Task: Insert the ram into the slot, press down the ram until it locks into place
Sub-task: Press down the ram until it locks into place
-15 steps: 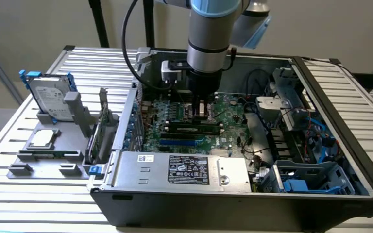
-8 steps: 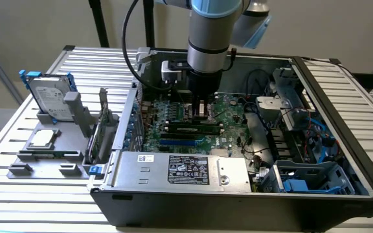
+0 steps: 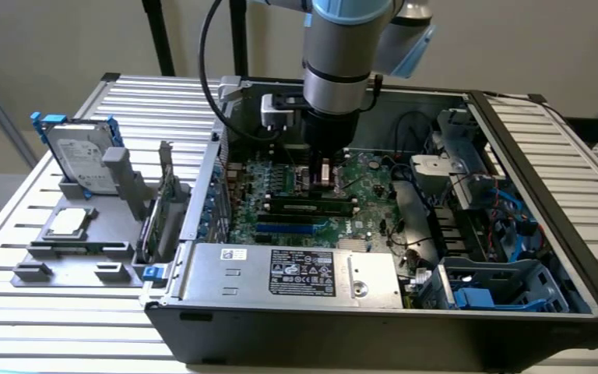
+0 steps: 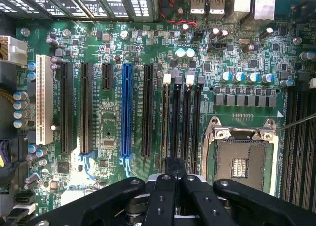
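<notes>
In the exterior view the ram (image 3: pixel 304 207), a thin green stick with dark chips, stands on edge in a long black slot on the motherboard. My gripper (image 3: pixel 323 185) hangs straight down from the arm, just above and behind the stick; whether it touches the stick I cannot tell. Looking down from the wrist, several parallel black memory sockets (image 4: pixel 177 122) with white end latches run away from the fingertips. The gripper (image 4: pixel 175 162) is shut, its black fingers pressed together over these sockets with nothing visible between them.
A shorter blue slot (image 4: pixel 127 110) (image 3: pixel 289 228) lies beside the black ones. The CPU socket (image 4: pixel 242 159) sits on the sockets' other side. The power supply (image 3: pixel 299 273) lies along the case's near edge. A hard drive (image 3: pixel 79 156) stands outside, on the exterior view's left.
</notes>
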Tool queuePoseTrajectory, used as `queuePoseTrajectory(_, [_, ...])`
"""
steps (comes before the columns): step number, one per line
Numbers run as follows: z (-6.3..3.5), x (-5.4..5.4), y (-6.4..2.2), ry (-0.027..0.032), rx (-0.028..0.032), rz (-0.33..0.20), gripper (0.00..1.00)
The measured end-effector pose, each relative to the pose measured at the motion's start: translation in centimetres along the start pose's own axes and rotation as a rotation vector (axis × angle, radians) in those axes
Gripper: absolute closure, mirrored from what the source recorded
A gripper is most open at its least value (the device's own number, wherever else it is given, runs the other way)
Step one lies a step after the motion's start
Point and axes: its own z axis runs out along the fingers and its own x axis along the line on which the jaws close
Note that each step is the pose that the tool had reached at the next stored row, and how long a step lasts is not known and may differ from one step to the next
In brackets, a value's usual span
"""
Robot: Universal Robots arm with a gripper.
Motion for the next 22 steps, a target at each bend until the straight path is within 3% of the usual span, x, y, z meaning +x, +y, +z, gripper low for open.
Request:
queuePoseTrajectory(14, [0.62,0.03,-0.17,0.0001,-0.0018,0.0,0.89])
queuePoseTrajectory(18, [-0.31,0.03,-0.17,0.0,-0.0071,0.0,0.89])
queuePoseTrajectory(22, [-0.33,0.14,-0.29,-0.0001,-0.0104,0.0,0.89])
